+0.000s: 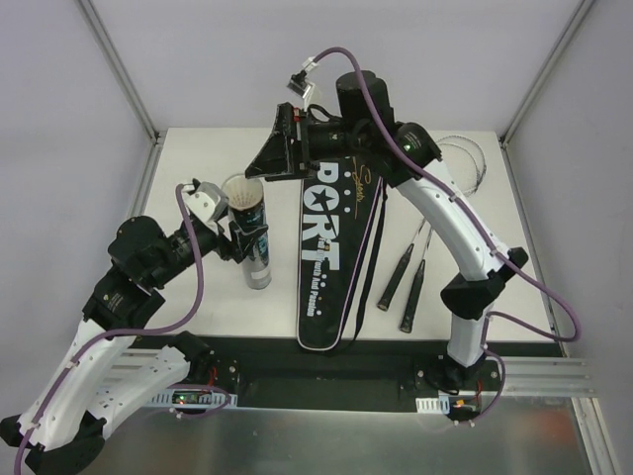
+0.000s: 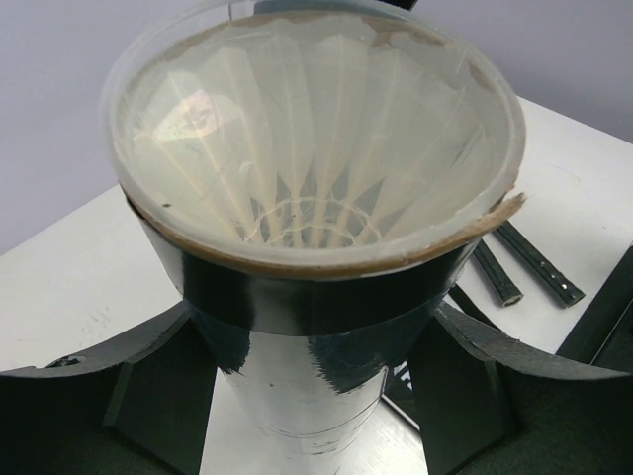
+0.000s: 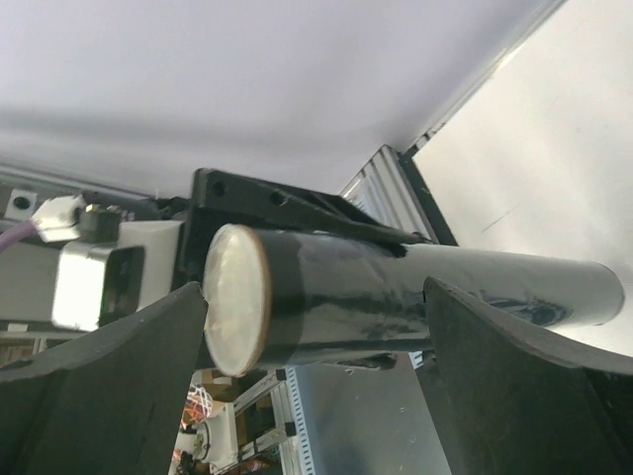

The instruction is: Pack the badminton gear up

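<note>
The long black tube (image 1: 252, 242) is held upright above the table at the left. My left gripper (image 1: 235, 230) is shut on its side below the clear-lidded top. In the left wrist view both fingers (image 2: 148, 386) press the tube (image 2: 316, 366), and white feather shuttlecocks (image 2: 307, 168) show inside it. My right gripper (image 1: 269, 148) is open and empty, raised over the far end of the black SPORT bag (image 1: 326, 247) and facing the tube's top. In the right wrist view the tube (image 3: 396, 292) shows beyond my right gripper (image 3: 315, 297). Two rackets (image 1: 410, 277) lie to the right of the bag.
The racket heads (image 1: 465, 163) lie near the table's far right corner. Their black handle ends show in the left wrist view (image 2: 534, 262). Metal frame posts (image 1: 119, 64) rise at the far corners. A black strip (image 1: 326, 371) runs along the near edge.
</note>
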Robot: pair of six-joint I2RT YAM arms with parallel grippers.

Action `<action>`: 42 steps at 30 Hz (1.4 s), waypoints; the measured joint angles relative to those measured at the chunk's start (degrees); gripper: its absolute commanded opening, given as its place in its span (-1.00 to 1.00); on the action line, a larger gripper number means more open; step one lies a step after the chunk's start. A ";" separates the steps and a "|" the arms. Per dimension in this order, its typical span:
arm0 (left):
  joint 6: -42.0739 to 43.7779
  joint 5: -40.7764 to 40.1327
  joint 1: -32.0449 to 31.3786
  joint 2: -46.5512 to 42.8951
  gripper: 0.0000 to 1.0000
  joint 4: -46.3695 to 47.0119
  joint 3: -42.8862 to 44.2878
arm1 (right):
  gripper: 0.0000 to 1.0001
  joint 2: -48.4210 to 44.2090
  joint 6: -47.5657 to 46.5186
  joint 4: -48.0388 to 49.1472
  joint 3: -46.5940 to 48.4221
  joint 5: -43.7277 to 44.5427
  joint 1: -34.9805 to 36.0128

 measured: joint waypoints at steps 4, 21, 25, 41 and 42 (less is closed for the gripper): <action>0.00 -0.37 0.00 0.22 -1.00 -0.15 0.00 | 0.83 0.70 -0.50 -2.01 0.63 3.37 -0.17; -0.26 -5.66 0.00 3.87 -1.00 -3.13 -0.13 | -0.99 -3.06 4.46 6.16 0.96 12.68 1.42; 0.04 -5.66 0.00 3.74 -1.00 -3.13 -0.13 | -0.99 -2.34 4.26 6.16 0.55 12.55 3.45; 1.55 -5.46 0.00 4.63 -1.00 -5.62 -0.55 | -0.99 0.92 2.05 4.11 2.58 13.81 5.62; 1.53 -5.49 0.00 4.48 -1.00 -5.33 -0.55 | -0.98 1.07 2.47 4.33 4.81 13.44 4.83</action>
